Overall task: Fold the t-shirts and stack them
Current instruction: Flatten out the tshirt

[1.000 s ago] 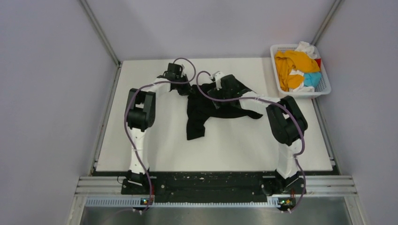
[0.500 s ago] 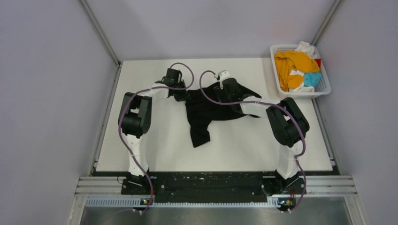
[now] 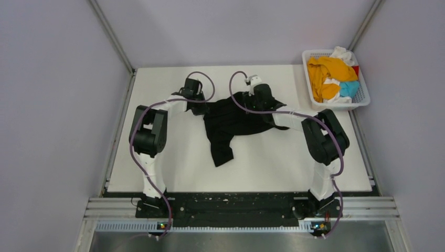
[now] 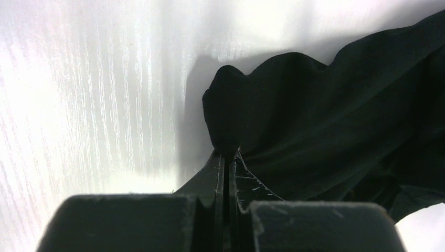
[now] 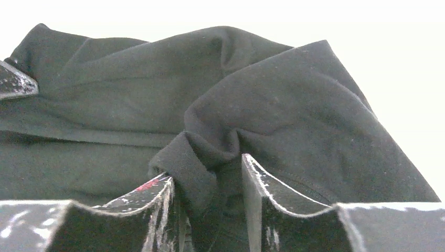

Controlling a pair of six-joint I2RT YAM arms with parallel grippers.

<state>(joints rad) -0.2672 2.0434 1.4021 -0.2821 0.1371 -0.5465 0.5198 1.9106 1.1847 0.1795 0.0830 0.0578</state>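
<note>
A large black t-shirt [image 3: 231,123] lies crumpled mid-table, one end trailing toward the near edge. My left gripper [image 3: 202,107] sits at its left edge and is shut, pinching a bulge of the black cloth [image 4: 325,121] at its tips [image 4: 226,155]. My right gripper [image 3: 261,100] rests on the shirt's far right part. Its jaws [image 5: 207,168] stand partly apart around a rolled fold of the black cloth [image 5: 273,105], which touches the left finger. Orange [image 3: 328,71], white [image 3: 343,53], light blue [image 3: 349,88] and red [image 3: 356,70] t-shirts lie in the basket.
A white lattice basket [image 3: 362,100] stands at the table's far right corner. Grey walls close in the table on the left, back and right. Both arms' purple cables arch over the shirt's far side.
My left gripper has closed on the shirt's left edge. The right gripper moved farther back over the cloth and its jaws narrowed around a fold. The shirt's top edge got stretched wider.
</note>
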